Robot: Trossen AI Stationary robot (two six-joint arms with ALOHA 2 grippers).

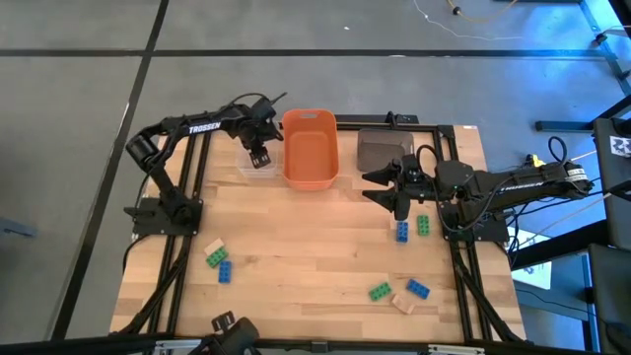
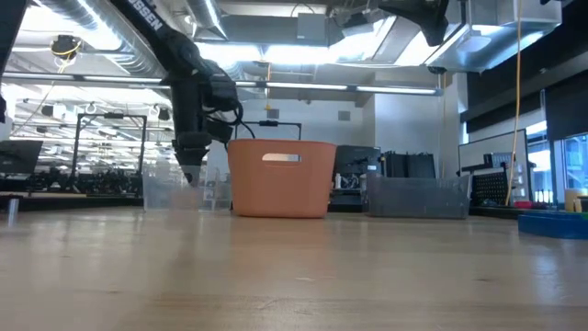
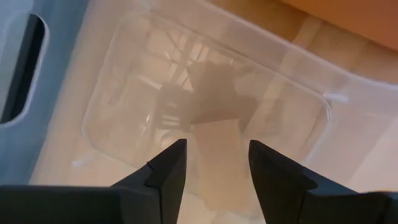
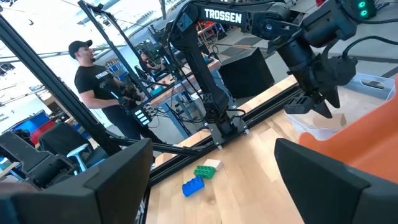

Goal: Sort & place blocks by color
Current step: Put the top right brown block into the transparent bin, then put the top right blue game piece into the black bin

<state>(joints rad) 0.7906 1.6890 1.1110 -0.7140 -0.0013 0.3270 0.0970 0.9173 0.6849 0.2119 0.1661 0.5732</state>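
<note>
My left gripper [image 1: 258,154] is open above the clear bin [image 1: 259,168] at the table's far left. In the left wrist view a pale tan block [image 3: 216,163] shows between its fingers with a narrow gap on each side, over the bin's floor [image 3: 143,93]. My right gripper [image 1: 399,195] is open and empty, in front of the grey-brown bin [image 1: 385,150]. Just nearer lie a blue block [image 1: 402,231] and a green block [image 1: 422,225]. Green [image 1: 380,291], blue [image 1: 418,288] and tan [image 1: 402,303] blocks lie near the right front. Tan [image 1: 214,247], green [image 1: 215,258] and blue [image 1: 224,272] blocks lie at the left.
The orange bin [image 1: 311,148] stands between the clear and grey-brown bins along the far edge. The middle of the wooden table [image 1: 306,247] is bare. A person [image 4: 96,81] stands in the room beyond the table's left side, seen in the right wrist view.
</note>
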